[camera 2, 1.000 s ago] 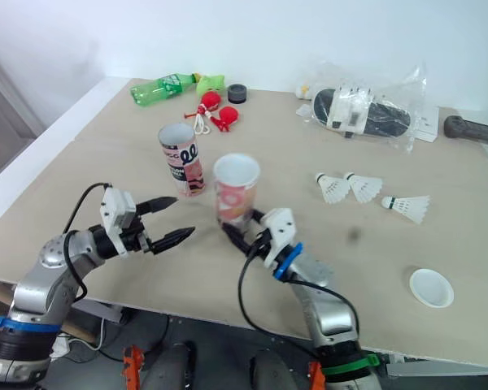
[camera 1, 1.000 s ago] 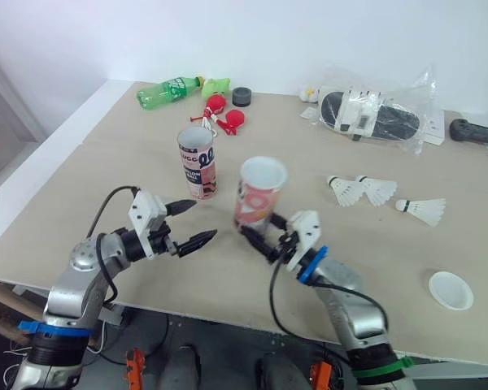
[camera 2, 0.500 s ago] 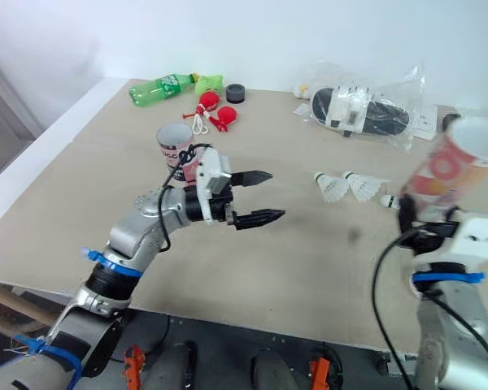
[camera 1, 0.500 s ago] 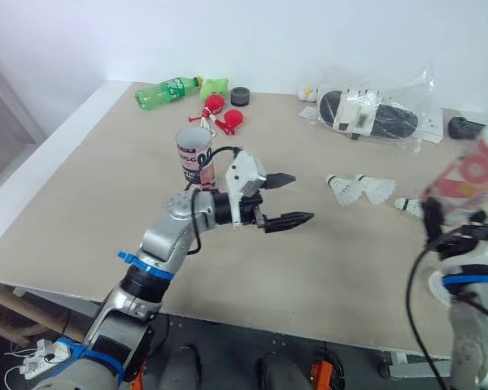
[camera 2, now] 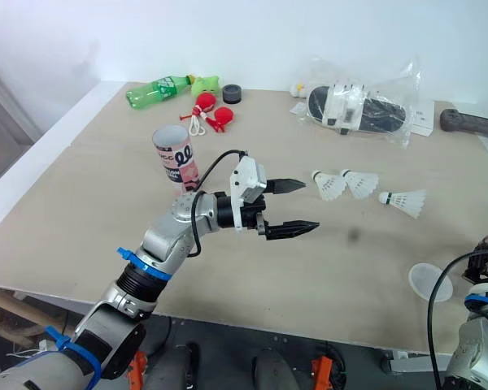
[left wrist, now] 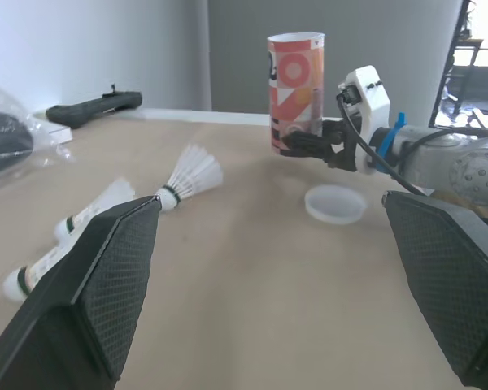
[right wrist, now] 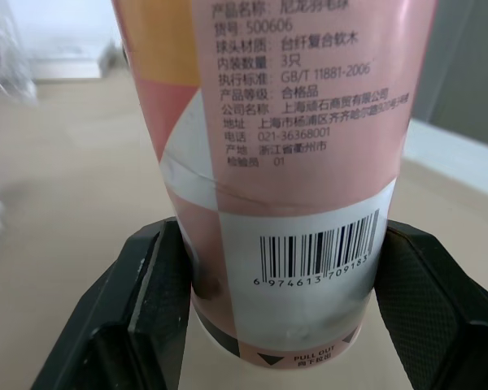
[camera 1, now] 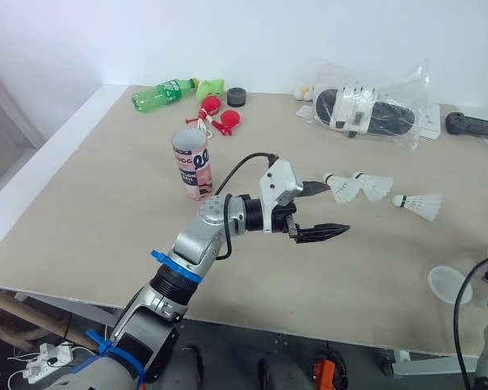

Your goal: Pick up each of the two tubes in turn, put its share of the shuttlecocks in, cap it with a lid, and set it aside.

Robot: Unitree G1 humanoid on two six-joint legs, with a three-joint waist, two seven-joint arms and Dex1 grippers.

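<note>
My left gripper [camera 1: 337,208] is open and hovers over the table's middle, its tips just short of two white shuttlecocks [camera 1: 342,188] that lie side by side. A third shuttlecock [camera 1: 421,207] lies further right. One pink-and-white tube [camera 1: 193,163] stands upright, open end up, behind my left forearm. In the left wrist view, my right gripper [left wrist: 301,148] is shut on the base of the second tube [left wrist: 295,81], an orange-and-red one held upright above the table's right end. The right wrist view has this tube [right wrist: 285,162] clamped between both pads [right wrist: 146,301]. A white lid [camera 1: 449,285] lies flat beside it.
Along the far edge lie a green bottle [camera 1: 164,91], red toys [camera 1: 220,114], a black puck [camera 1: 241,97], a plastic bag with shoes [camera 1: 372,114] and a black handle [camera 1: 477,128]. The table's front edge runs close under both arms.
My right arm has carried the orange tube from the table's middle to the far right. My left arm has reached rightward, still open, up to the shuttlecocks.
</note>
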